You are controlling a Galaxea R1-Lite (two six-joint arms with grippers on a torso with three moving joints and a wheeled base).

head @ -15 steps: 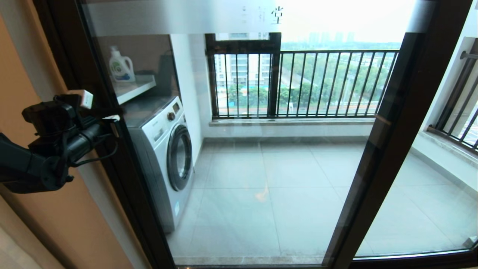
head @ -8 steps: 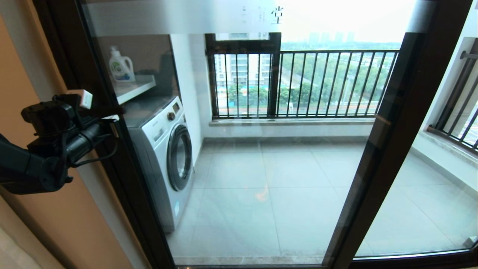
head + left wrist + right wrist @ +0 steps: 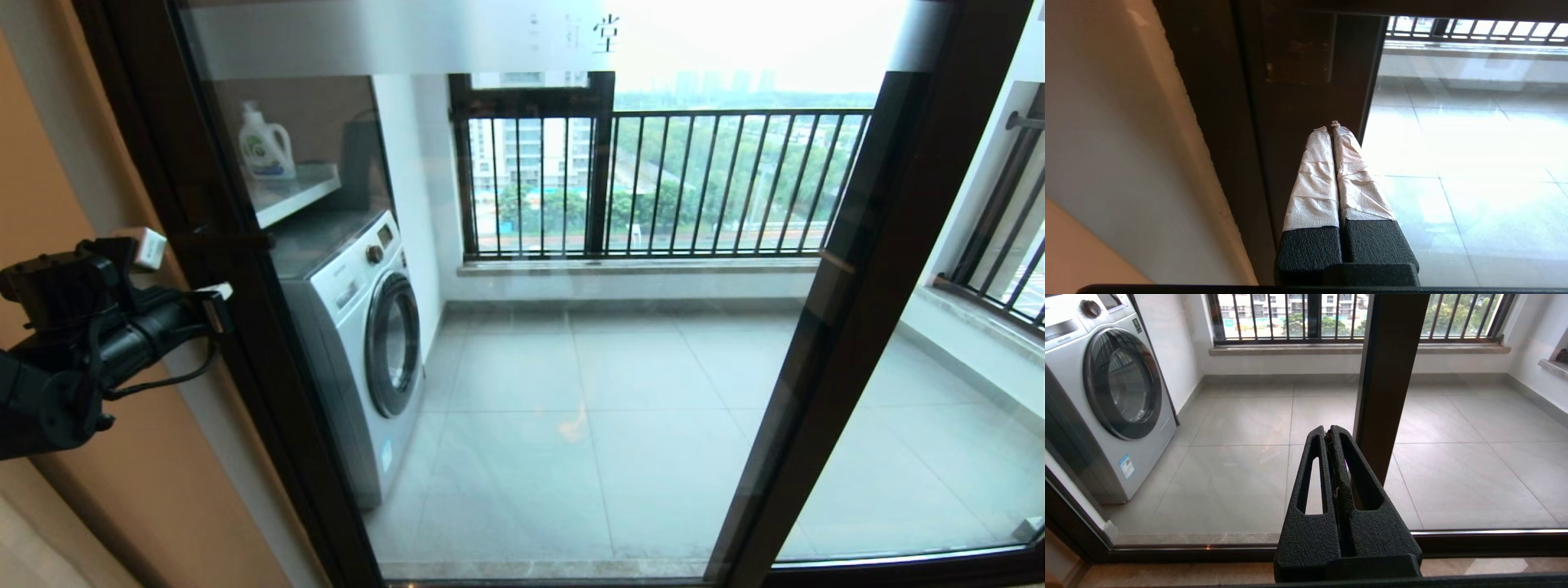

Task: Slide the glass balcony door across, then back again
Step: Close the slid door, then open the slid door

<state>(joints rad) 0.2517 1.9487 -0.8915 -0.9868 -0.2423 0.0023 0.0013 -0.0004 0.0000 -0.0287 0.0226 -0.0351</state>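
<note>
The glass balcony door [image 3: 612,367] fills the head view, with a frosted top strip and dark brown frame; it reaches the left jamb. Its dark bar handle [image 3: 233,239] juts from the left stile [image 3: 269,384]. My left gripper [image 3: 215,292] hangs shut and empty just below and left of the handle, apart from it. In the left wrist view its white-taped fingers [image 3: 1314,171] are pressed together, and the gripper [image 3: 1331,127] points at the dark stile [image 3: 1298,106]. My right gripper [image 3: 1327,430] is shut and empty, low before the glass near the right stile [image 3: 1388,375]; it is out of the head view.
Behind the glass stand a white washing machine [image 3: 367,343], a shelf [image 3: 294,192] with a detergent bottle [image 3: 265,143], and the outer window with black railing bars [image 3: 694,180]. An orange wall [image 3: 49,188] lies left of the door. Another glass panel [image 3: 939,449] lies to the right.
My left gripper has drawn back down and to the left, away from the handle. The door has not moved.
</note>
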